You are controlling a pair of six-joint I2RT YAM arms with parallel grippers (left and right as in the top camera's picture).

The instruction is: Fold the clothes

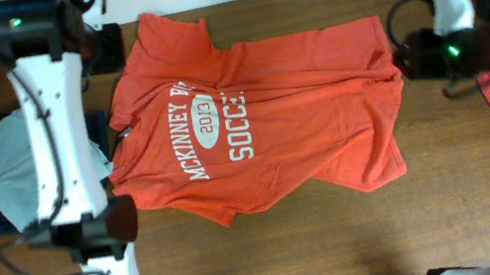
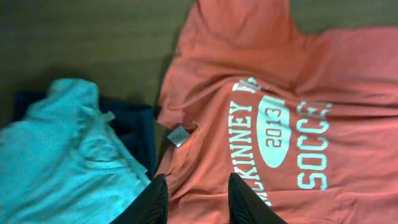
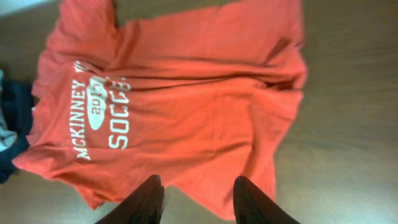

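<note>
Both tools are released. The left tool (image 2: 198, 190) has its fingers apart above the T-shirt (image 1: 261, 114) just beside the collar, with nothing gripped. The right tool (image 3: 197, 188) is likewise parted over the hem edge.

The T-shirt lies spread on the counter (image 1: 344, 241), print up, collar toward your left tool and hem toward your right. It is not flat: creases run across the chest and the hem corner flares.

Expect these faults:
- Folding over the creases likely sets them in.
- Pinching only the top layer at the hem likely separates front from back.
- Closing the left tool too far out may catch the dark navy garment (image 2: 134, 124), which sits just beside the collar under the pale grey-blue garment (image 1: 2, 165).
- Lifting unevenly may skew the fold.
</note>
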